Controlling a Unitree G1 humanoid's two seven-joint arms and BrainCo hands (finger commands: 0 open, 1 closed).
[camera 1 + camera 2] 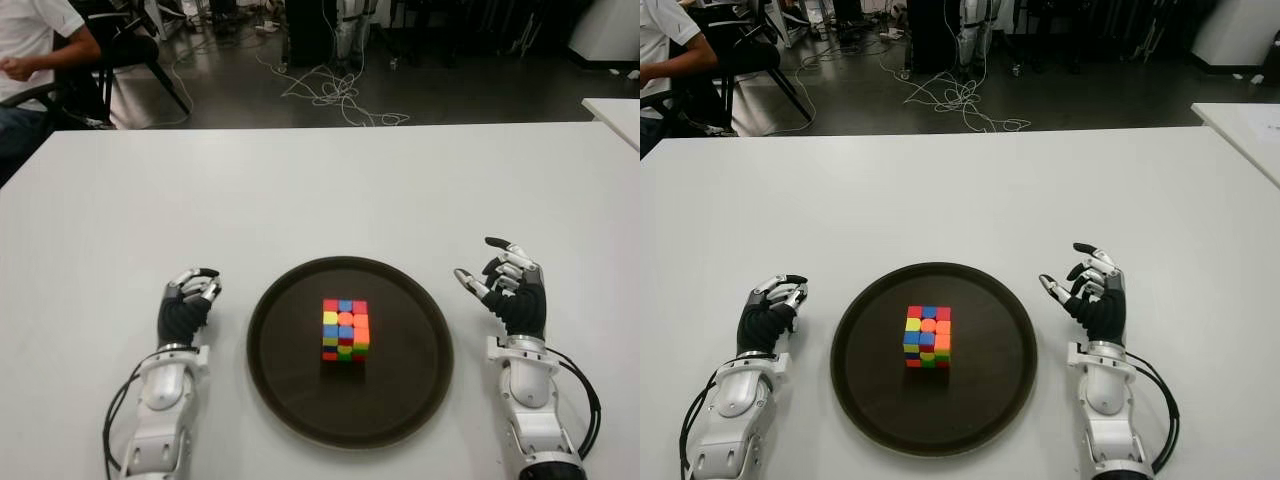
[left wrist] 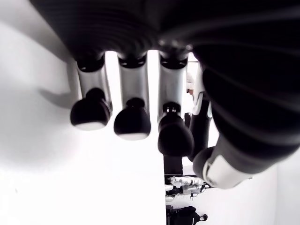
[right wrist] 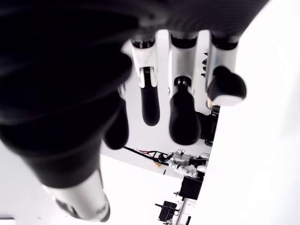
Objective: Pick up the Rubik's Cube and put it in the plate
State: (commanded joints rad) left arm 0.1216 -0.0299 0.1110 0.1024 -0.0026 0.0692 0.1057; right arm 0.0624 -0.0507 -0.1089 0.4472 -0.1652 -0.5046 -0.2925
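A Rubik's Cube [image 1: 344, 329] sits inside the round dark brown plate [image 1: 290, 390], near its middle, with nothing touching it. My left hand [image 1: 188, 298] shows just left of the plate, fingers curled and holding nothing. On the plate's right side my right hand [image 1: 505, 275] has its fingers spread and relaxed, also holding nothing. In the left wrist view the curled fingertips [image 2: 132, 123] hang over bare white table. The right wrist view shows loosely extended fingers [image 3: 183, 117] with nothing between them.
The white table [image 1: 320, 190] stretches wide beyond the plate. A second white table corner [image 1: 615, 112] shows at the far right. A seated person [image 1: 35, 50] on a chair is at the far left, and cables [image 1: 335, 95] lie on the floor behind.
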